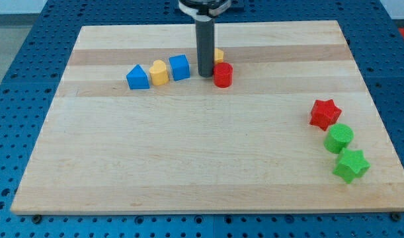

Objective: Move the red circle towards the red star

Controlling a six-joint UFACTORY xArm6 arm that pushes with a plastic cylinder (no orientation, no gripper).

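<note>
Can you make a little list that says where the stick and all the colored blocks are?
tip: just left of the red circle, close against it
behind rod: yellow block, mostly hidden
row to the left: blue cube, yellow block, blue triangle
right edge: red star, green circle, green star
board: wooden
</note>
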